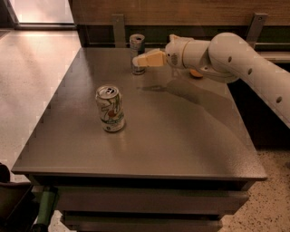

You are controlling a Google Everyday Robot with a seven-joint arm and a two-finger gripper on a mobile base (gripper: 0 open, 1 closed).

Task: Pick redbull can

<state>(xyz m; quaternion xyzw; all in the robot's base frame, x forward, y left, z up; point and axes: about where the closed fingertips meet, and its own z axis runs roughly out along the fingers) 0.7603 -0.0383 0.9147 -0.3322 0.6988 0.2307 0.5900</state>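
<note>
The redbull can (137, 45) is slim with a silver top and stands upright at the far edge of the grey table (181, 140). My gripper (139, 60) reaches in from the right on a white arm; its beige fingertips are right in front of the can, overlapping its lower part. I cannot tell if they touch it. A wider white can with green markings (110, 108) stands upright nearer the front left of the table.
A small orange object (196, 73) lies behind the arm's wrist at the far right of the table. A wooden wall panel (181, 9) with metal brackets runs behind the table. Pale floor lies to the left.
</note>
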